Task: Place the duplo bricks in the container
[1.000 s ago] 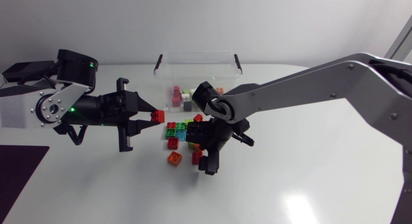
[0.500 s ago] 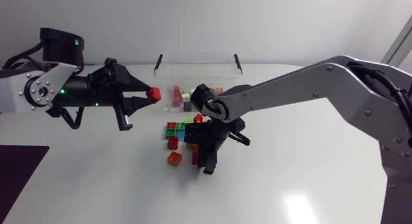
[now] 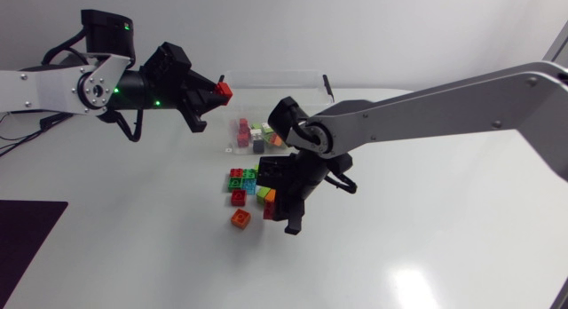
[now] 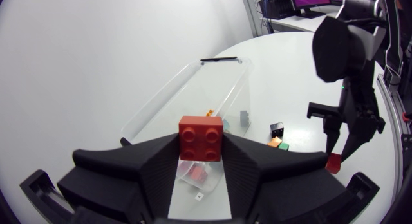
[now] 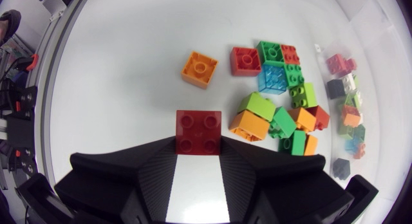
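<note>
1. Left gripper [image 3: 216,91] is clamped on a red brick [image 4: 201,138], raised above the counter [image 3: 426,247] at one end of the clear container [image 3: 275,73].
2. Right gripper [image 5: 198,153] is closed on a second red brick [image 5: 198,131], just beside the loose pile of bricks [image 3: 248,182].
3. The container already holds several small bricks [image 3: 253,134].
4. A single orange brick [image 3: 240,218] lies on the counter near the pile, not touching it.

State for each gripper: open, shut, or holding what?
Left gripper: shut on a red brick.
Right gripper: shut on another red brick.
</note>
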Available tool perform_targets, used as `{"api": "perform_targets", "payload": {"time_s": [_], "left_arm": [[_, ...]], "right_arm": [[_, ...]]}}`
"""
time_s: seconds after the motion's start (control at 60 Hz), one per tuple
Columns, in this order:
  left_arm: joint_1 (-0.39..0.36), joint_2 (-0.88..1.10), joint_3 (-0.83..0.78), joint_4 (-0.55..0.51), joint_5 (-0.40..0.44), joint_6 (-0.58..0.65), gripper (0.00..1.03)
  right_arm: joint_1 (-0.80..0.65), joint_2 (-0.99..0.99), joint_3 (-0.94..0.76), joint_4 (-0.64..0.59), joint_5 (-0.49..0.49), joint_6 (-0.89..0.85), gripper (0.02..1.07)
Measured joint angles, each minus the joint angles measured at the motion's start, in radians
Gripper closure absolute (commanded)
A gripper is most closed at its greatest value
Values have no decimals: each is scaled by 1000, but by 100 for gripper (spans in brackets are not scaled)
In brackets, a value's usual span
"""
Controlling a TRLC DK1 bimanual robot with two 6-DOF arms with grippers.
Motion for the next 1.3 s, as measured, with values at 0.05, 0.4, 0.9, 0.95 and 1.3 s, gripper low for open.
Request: {"api": "perform_targets", "payload": {"time_s": [0.05,0.4,0.9,0.95,1.3], "left_arm": [[0,28,24,6,-7,-28,73],[-16,205,219,44,-74,-187,72],[-50,294,315,93,-185,-304,5],[-50,290,309,94,-185,-308,5],[-51,65,111,-64,-185,-248,5]], "right_arm": [[-1,-28,-1,0,-5,1,71],[-102,-138,-1,4,-89,58,71],[-211,-148,127,58,-104,170,71],[-221,-148,148,67,-104,183,71],[-274,-111,299,140,-104,265,71]]}}
